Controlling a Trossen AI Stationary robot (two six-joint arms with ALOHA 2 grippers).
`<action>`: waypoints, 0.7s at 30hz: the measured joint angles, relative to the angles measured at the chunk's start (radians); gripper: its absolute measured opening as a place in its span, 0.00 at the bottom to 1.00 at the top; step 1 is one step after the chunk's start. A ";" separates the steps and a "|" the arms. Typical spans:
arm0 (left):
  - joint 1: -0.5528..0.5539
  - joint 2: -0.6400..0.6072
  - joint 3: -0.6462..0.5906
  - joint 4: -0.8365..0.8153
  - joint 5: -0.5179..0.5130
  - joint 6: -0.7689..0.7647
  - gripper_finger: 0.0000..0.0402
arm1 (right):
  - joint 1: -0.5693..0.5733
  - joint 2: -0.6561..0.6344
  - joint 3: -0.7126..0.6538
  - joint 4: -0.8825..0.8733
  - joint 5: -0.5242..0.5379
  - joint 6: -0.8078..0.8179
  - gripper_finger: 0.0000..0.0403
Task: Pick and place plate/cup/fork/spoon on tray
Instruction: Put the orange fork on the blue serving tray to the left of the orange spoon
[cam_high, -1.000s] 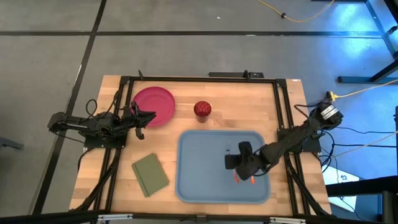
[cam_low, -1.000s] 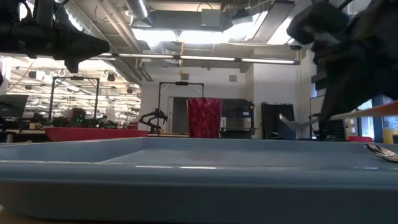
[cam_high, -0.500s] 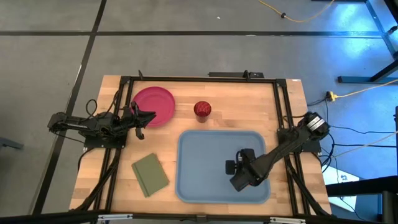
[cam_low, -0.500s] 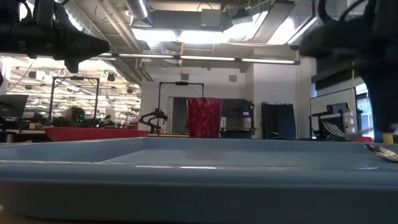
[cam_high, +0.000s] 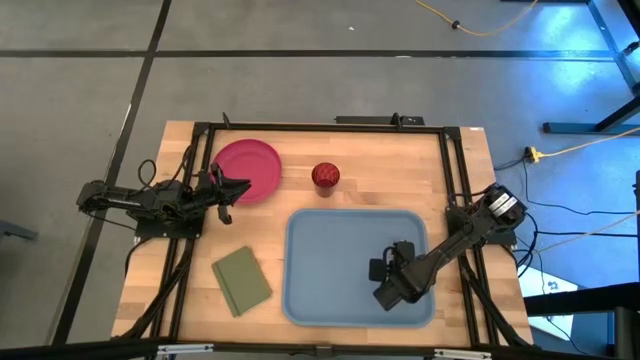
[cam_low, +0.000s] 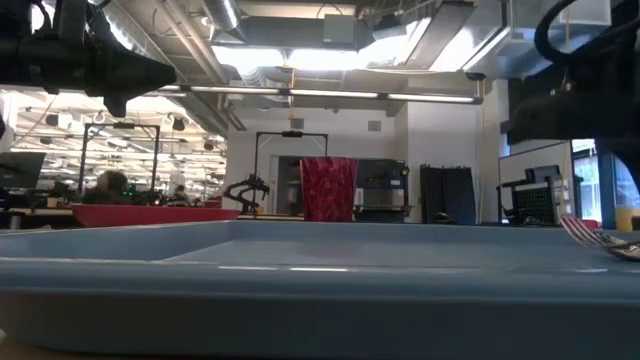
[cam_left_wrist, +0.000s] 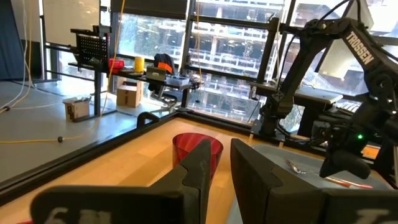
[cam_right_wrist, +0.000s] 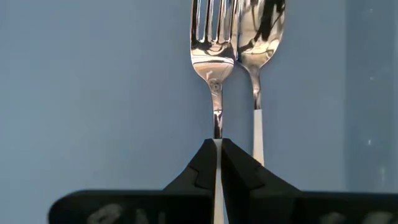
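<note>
left gripper (cam_high: 232, 188): parked at the plate's near edge, doing nothing; from its own wrist camera the fingers sit almost together with nothing between them, so basically closed and empty.
plate (cam_high: 247, 171): on the wood, far left of the table, not on the tray yet.
cup (cam_high: 325, 176): also on the bare table, between the plate and the tray's far rim.
tray (cam_high: 310, 270): big blue one, near side of the table.
right gripper (cam_high: 385, 283): low over the tray's right half, pinching the fork handle.
fork (cam_right_wrist: 212, 59): tines pointing away from the fingers, lying just beside the spoon (cam_right_wrist: 258, 56), both over the tray floor.
tip: I'd let the fork settle flat before opening, then lift straight up so it doesn't nudge the spoon.
</note>
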 joint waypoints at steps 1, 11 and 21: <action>0.000 0.000 0.000 0.000 0.000 0.000 0.14 | 0.000 0.000 -0.005 0.007 0.000 0.000 0.03; 0.000 0.000 0.000 0.000 0.000 0.000 0.14 | 0.000 0.000 -0.023 0.062 0.005 -0.025 0.03; 0.000 0.000 0.000 0.000 0.000 0.000 0.14 | -0.001 0.000 -0.023 0.058 0.002 -0.025 0.03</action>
